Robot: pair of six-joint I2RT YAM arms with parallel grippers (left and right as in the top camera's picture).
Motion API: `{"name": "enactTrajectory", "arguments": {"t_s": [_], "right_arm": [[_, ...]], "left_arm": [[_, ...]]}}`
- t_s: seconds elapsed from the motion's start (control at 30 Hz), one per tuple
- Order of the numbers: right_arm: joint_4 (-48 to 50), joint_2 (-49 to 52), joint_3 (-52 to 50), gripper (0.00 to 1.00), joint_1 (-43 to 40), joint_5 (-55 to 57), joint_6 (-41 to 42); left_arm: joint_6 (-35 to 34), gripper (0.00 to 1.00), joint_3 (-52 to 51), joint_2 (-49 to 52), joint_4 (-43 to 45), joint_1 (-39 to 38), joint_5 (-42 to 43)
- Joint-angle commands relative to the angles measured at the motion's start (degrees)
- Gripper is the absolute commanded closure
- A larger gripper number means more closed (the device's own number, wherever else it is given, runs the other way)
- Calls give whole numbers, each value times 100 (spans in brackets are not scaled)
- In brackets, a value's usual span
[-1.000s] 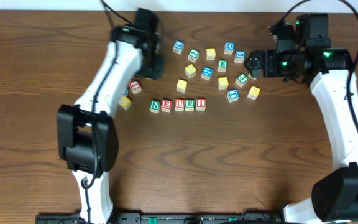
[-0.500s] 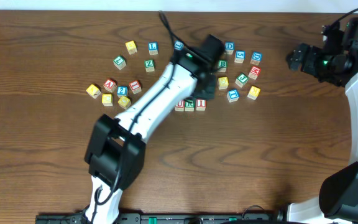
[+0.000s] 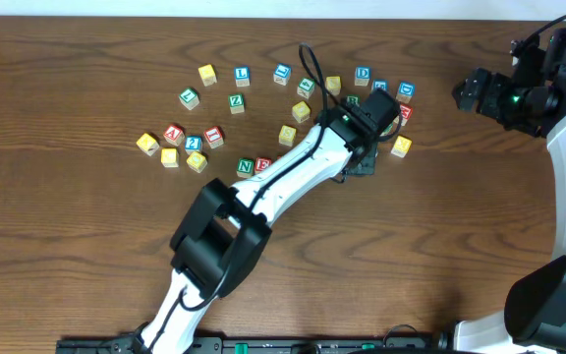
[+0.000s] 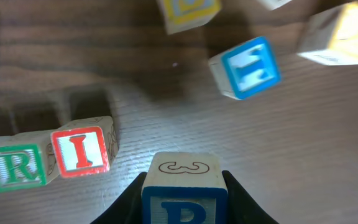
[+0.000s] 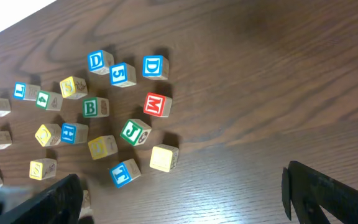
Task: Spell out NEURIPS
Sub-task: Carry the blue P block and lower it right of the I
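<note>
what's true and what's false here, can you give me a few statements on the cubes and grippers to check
1. The left gripper holds the P cube. True.
2. The right gripper is shut on a cube. False: its jaws stand wide open with nothing between them.
3. The P cube touches the I cube. False: bare wood shows between them, with P to the right of I in the left wrist view.
4. The I cube sits against the R cube. True.
5. The M cube has a blue face. False: it is red.
</note>
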Motion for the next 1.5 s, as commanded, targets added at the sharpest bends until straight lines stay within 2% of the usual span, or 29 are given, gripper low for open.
{"name": "enactTrajectory", "arguments": {"t_s": [0.0, 0.37, 1.0, 1.47], "right_arm": [[-9, 44, -42, 1, 13, -76, 68], [-9, 44, -42, 1, 15, -76, 68], [-7, 44, -42, 1, 13, -74, 68], [-7, 44, -42, 1, 13, -74, 68]], "left_arm": [[-153, 77, -52, 236, 22, 13, -131], [-151, 77, -55, 715, 70, 20, -138], [-149, 77, -55, 741, 334, 46, -887], [-149, 75, -55, 748, 256, 44, -885]]}}
